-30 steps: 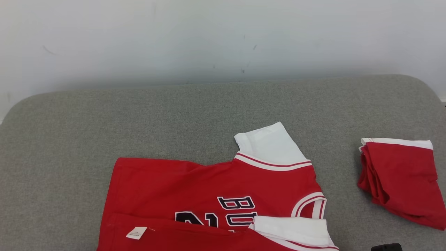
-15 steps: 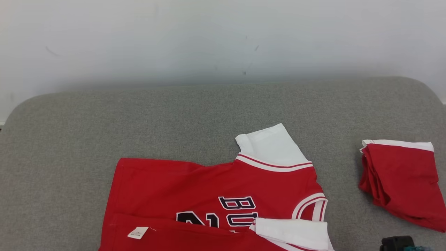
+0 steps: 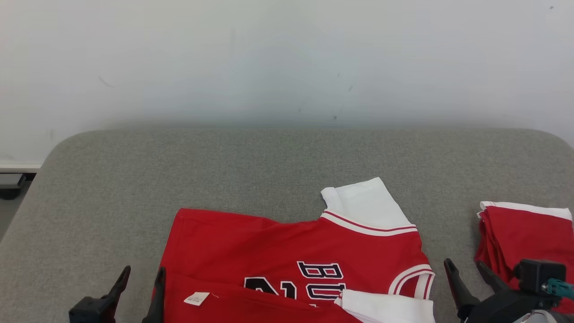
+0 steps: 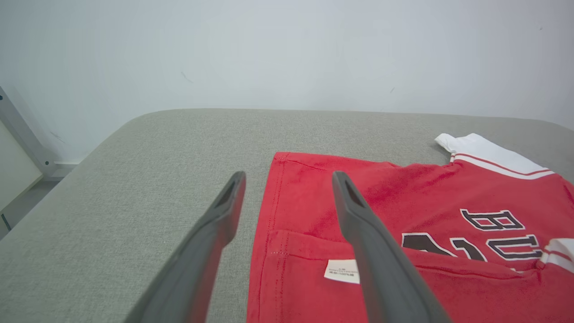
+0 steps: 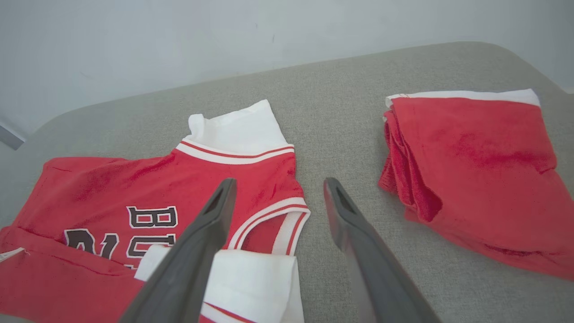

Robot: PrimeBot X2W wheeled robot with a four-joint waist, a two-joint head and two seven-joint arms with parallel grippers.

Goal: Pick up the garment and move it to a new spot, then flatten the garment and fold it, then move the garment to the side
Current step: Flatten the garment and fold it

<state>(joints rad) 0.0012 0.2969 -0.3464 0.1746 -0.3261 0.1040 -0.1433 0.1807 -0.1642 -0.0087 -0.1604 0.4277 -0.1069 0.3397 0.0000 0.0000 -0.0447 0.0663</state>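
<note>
Partly folded jersey (image 3: pixel 269 242) sits between left gripper (image 3: pixel 144 270) and right gripper (image 3: pixel 463 264), both spread wide, empty; more folds, side move pending.

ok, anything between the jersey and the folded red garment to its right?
Bare grey padding, seen in the right wrist view. In the head view the open right gripper hangs over that gap between jersey and folded red garment.
</note>
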